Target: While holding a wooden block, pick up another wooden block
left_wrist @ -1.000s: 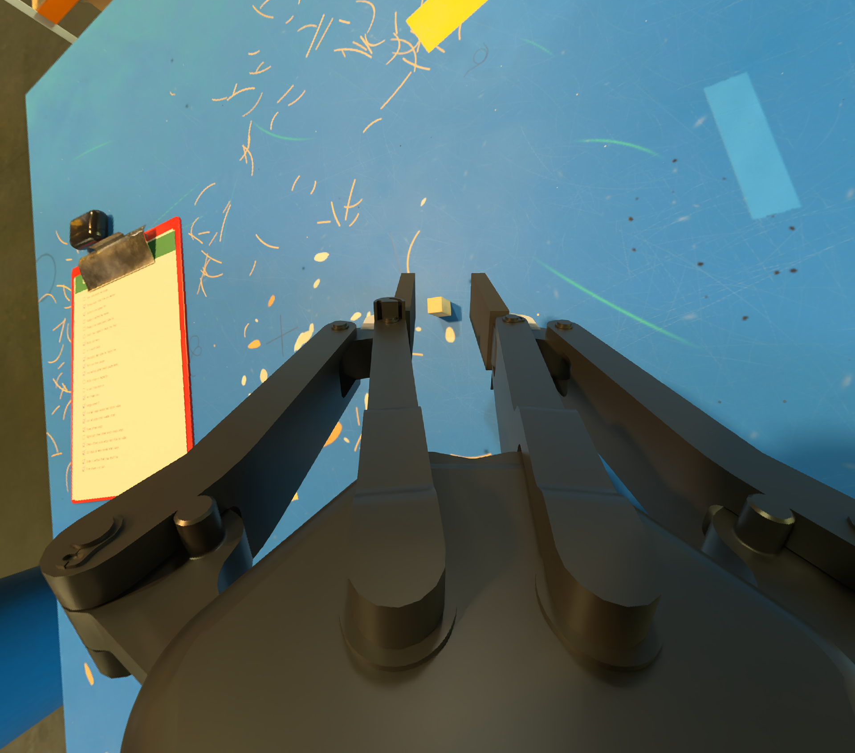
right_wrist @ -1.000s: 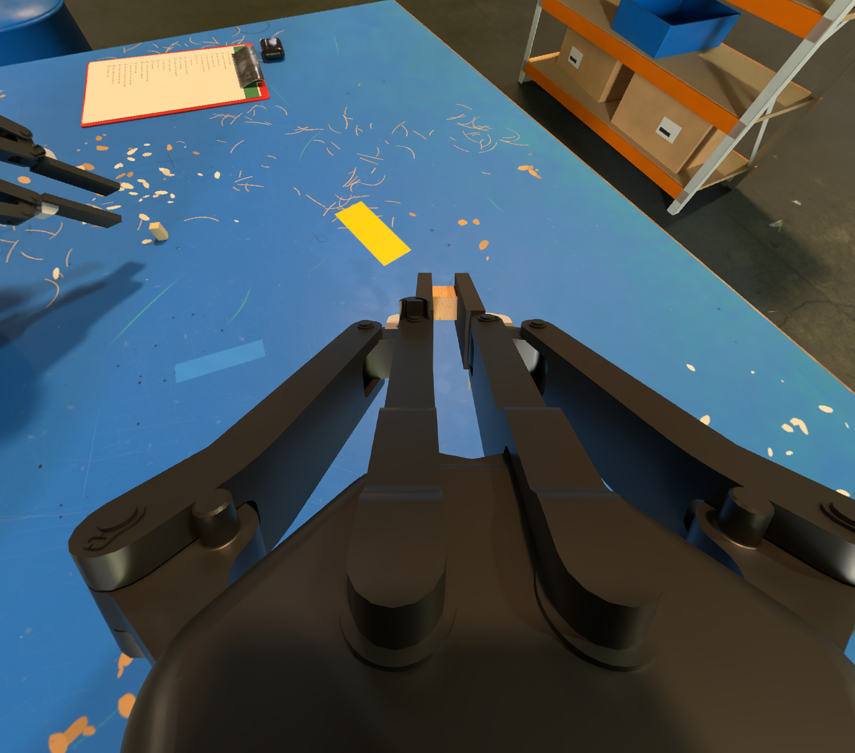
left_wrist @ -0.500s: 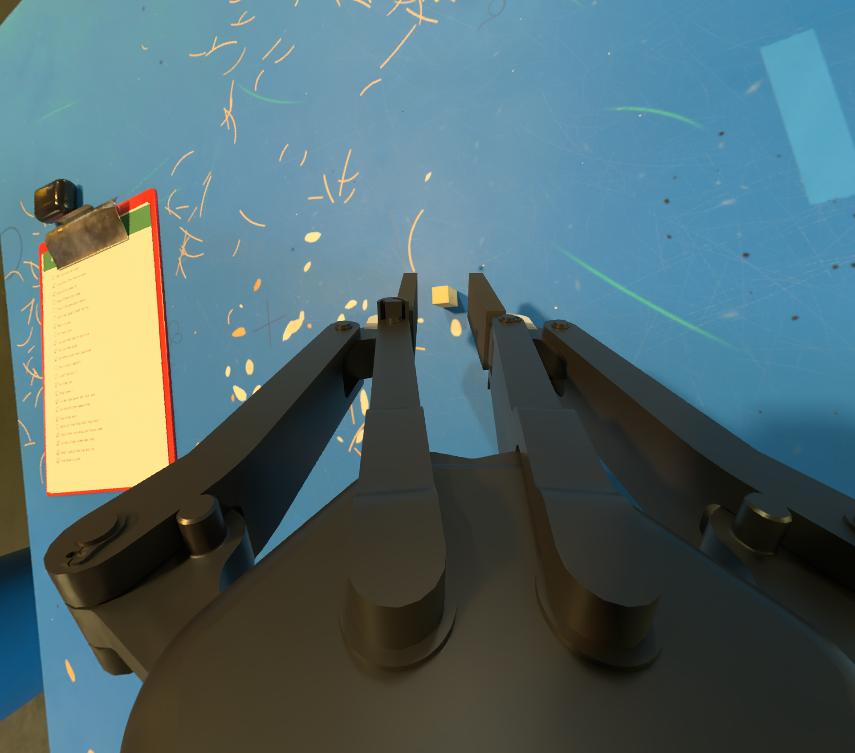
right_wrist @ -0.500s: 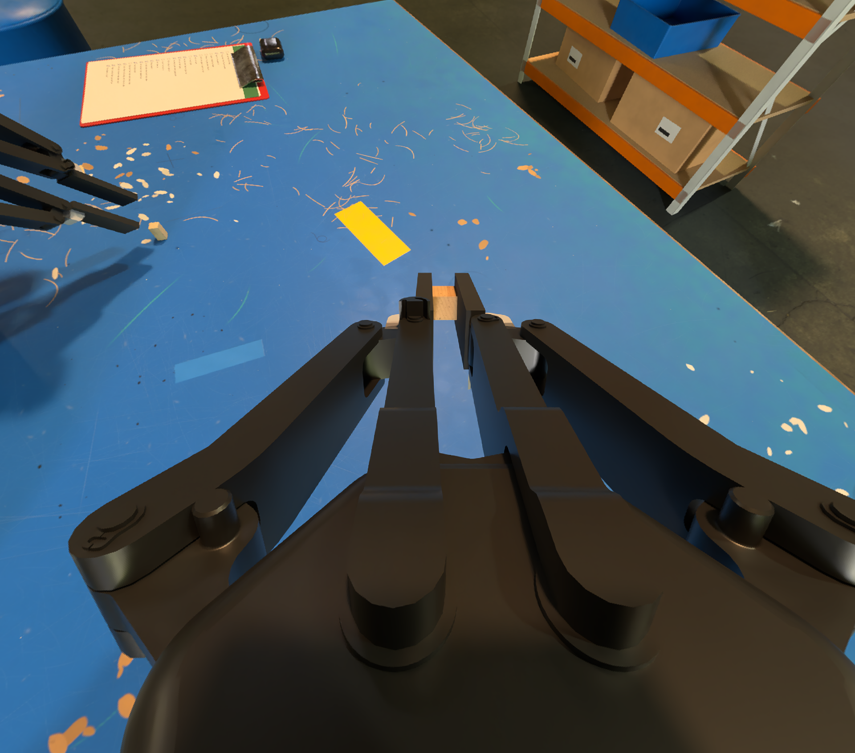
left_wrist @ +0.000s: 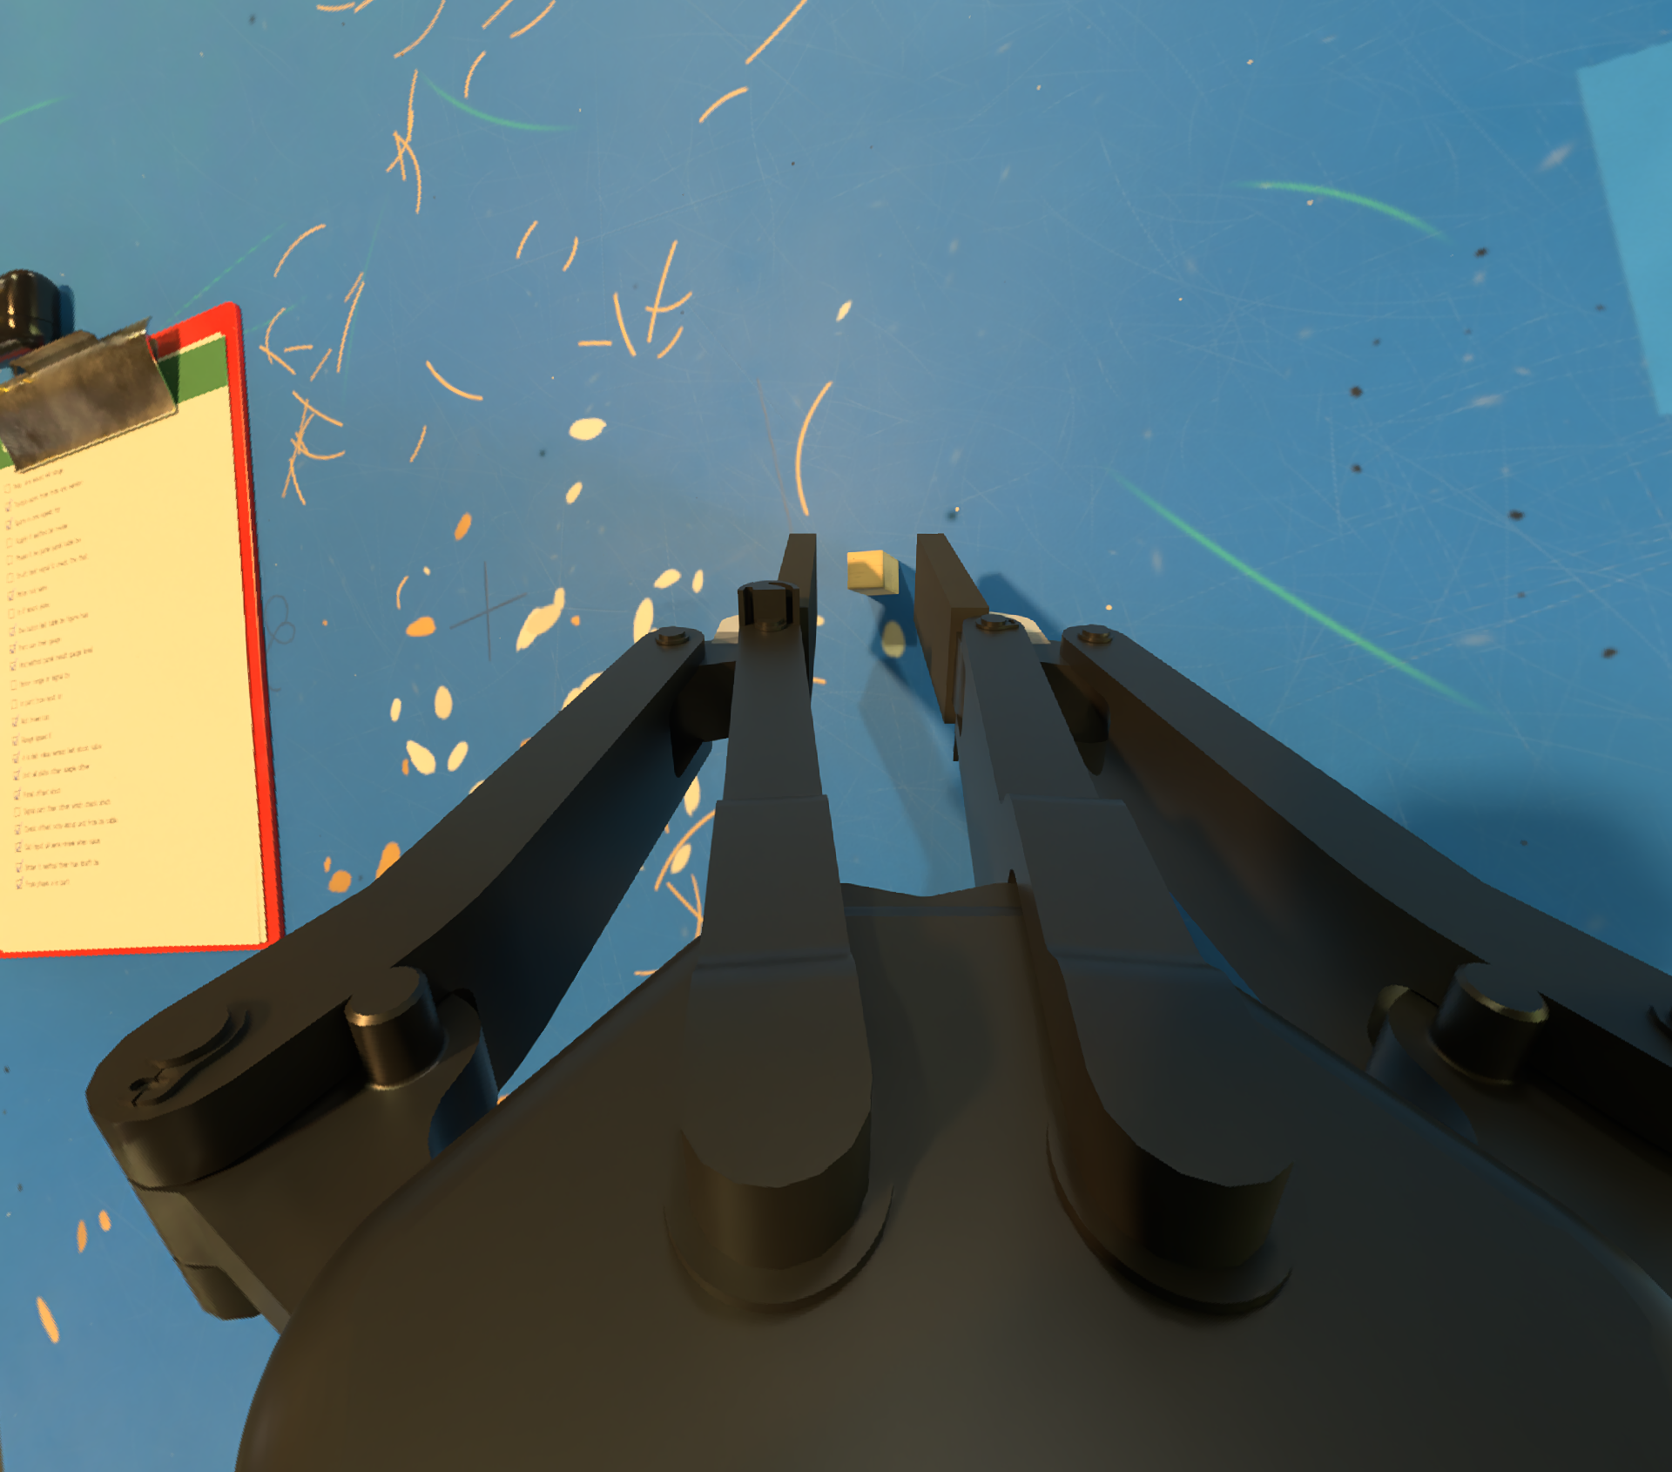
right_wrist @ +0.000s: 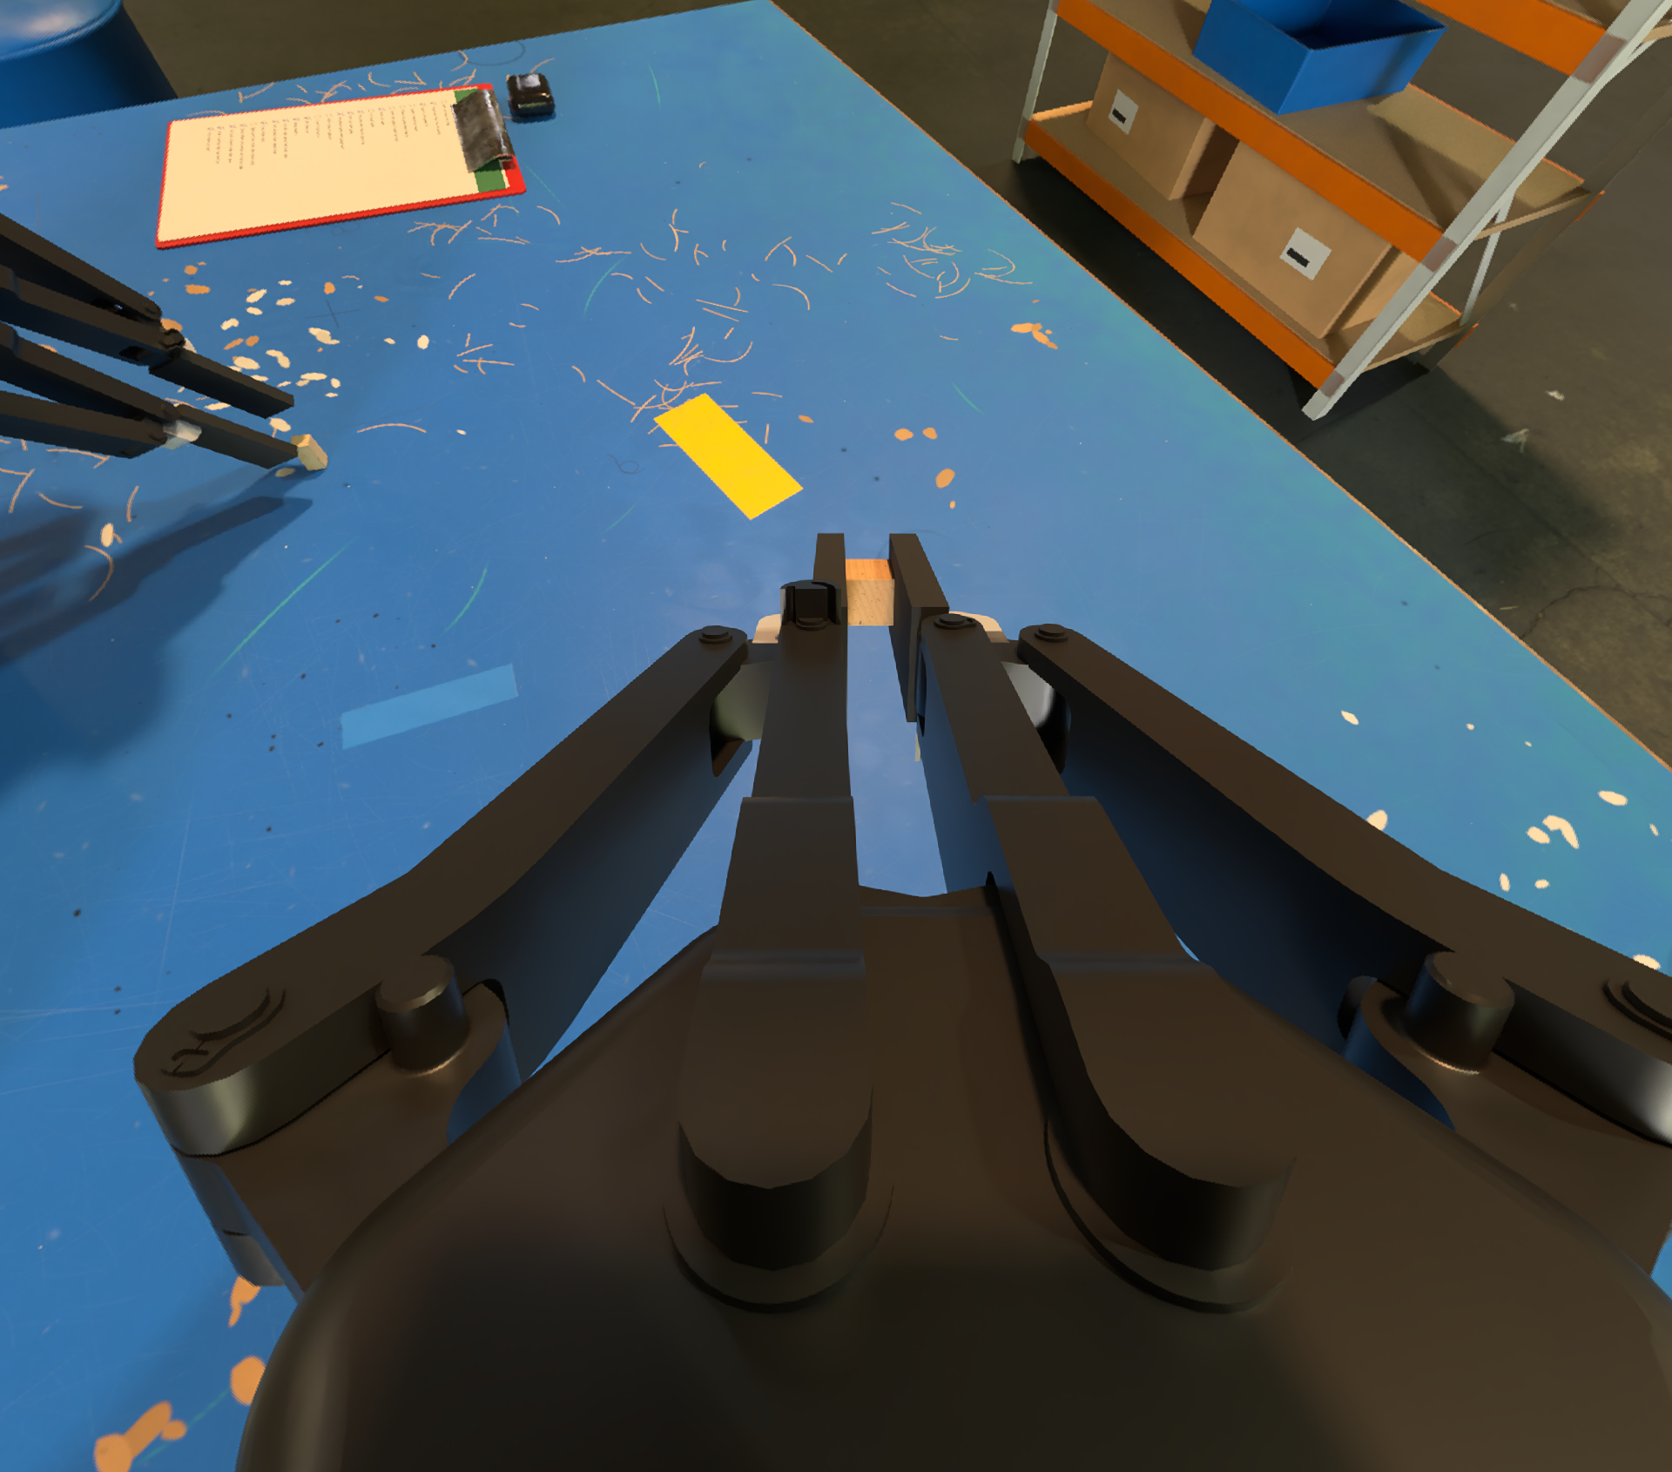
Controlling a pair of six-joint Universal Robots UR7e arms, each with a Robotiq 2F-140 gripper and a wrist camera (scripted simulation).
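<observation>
Blue, scuffed tabletop [right_wrist: 1131,542] spreads under both arms, littered with pale wood shavings and chips. Over on the right side, the right end effector [right_wrist: 867,555] is clamped on a wooden block [right_wrist: 869,594], the block pinched squarely between the two dark fingers and lifted clear of the surface. Just ahead of it lies a yellow strip [right_wrist: 726,455] stuck flat to the tabletop, and a paler blue strip [right_wrist: 428,705] sits off to its left.

On the other side, the left end effector [left_wrist: 866,555] hangs low with its fingers spread apart, and a second, smaller wooden block [left_wrist: 871,572] rests on the tabletop in the gap between the fingertips. From the right wrist view this small block [right_wrist: 310,451] appears right at the tip of the nearer finger; whether it touches I cannot tell.

A red clipboard [left_wrist: 136,668] holding a cream sheet lies well to the side, a small black object [right_wrist: 529,94] just beyond its clip. Metal shelving [right_wrist: 1357,98] with cardboard boxes and a blue bin [right_wrist: 1312,39] stands beyond the tabletop's edge
</observation>
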